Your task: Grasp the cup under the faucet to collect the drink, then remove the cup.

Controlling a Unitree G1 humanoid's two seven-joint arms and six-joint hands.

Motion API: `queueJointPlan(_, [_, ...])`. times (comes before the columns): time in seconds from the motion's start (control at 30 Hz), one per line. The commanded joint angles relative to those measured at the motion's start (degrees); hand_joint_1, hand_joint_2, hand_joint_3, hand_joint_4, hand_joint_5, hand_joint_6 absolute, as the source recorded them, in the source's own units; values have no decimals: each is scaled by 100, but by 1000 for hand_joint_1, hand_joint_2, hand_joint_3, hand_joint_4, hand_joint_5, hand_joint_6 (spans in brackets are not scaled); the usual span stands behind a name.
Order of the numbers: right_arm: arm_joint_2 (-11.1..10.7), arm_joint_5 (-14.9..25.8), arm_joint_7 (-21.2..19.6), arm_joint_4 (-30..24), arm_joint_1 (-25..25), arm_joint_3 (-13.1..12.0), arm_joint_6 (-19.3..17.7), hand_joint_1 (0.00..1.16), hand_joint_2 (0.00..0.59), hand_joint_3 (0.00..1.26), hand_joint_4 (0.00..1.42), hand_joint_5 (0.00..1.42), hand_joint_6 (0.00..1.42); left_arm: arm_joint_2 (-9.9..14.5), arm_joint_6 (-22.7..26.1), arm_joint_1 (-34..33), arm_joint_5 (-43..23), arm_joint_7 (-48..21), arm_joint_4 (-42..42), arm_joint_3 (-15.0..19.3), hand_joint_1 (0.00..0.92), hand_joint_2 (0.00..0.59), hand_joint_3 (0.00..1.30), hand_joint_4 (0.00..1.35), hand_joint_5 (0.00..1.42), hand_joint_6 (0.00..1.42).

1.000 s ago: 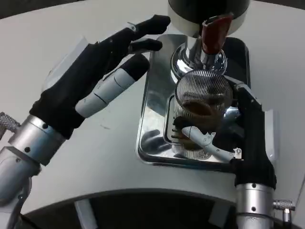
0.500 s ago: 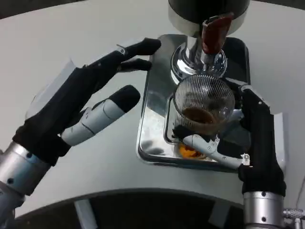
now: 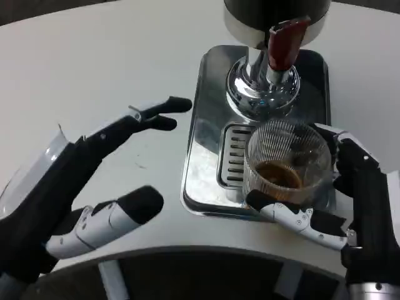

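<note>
A ribbed clear glass cup (image 3: 284, 164) with brown drink in its bottom is held by my right hand (image 3: 350, 206), fingers wrapped around its near and right sides. The cup hangs over the near edge of the shiny metal drip tray (image 3: 209, 112), in front of the faucet. The dispenser's chrome faucet base (image 3: 259, 87) and red tap handle (image 3: 282, 44) stand at the tray's far end. My left hand (image 3: 81, 187) hovers over the table to the left of the tray, fingers spread and holding nothing.
The slotted drain grate (image 3: 234, 156) lies in the tray just left of the cup. White table (image 3: 94, 75) spreads to the left and behind; its curved near edge runs along the bottom of the picture.
My right hand has drawn the cup away from under the faucet toward me and to the right. My left hand has pulled back from the tray, down and to the left.
</note>
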Motion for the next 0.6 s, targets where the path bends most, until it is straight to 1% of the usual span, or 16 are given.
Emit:
queueJointPlan(0.03, [-51, 193, 208, -531, 382, -1, -235, 1000, 116, 789, 835, 1023, 1085, 138, -577, 509, 83, -154, -105, 231, 0, 87, 259, 175, 247, 177])
queueJointPlan(0.17, [-106, 346, 442, -880, 707, -17, -221, 999, 116, 797, 843, 1035, 1089, 223, -1026, 844, 105, -249, -52, 381, 0, 87, 260, 174, 247, 177])
queueJointPlan(0.3, [-210, 584, 760, -1375, 1175, -10, -205, 999, 116, 800, 845, 1036, 1091, 395, -1957, 1290, 269, -402, 129, 661, 0, 88, 258, 174, 245, 176])
queueJointPlan(0.4, [-265, 691, 949, -1632, 1388, -31, -179, 998, 116, 800, 845, 1036, 1092, 479, -2450, 1483, 318, -417, 257, 808, 0, 89, 255, 174, 244, 176])
queueJointPlan(0.5, [-325, 813, 1131, -1852, 1599, -62, -149, 998, 116, 806, 845, 1044, 1093, 554, -2785, 1652, 313, -434, 343, 931, 0, 89, 253, 174, 243, 173])
queueJointPlan(0.6, [-467, 1067, 1397, -2142, 1892, -101, -105, 998, 113, 808, 845, 1047, 1094, 630, -3035, 1796, 298, -441, 391, 1046, 0, 90, 252, 172, 239, 168])
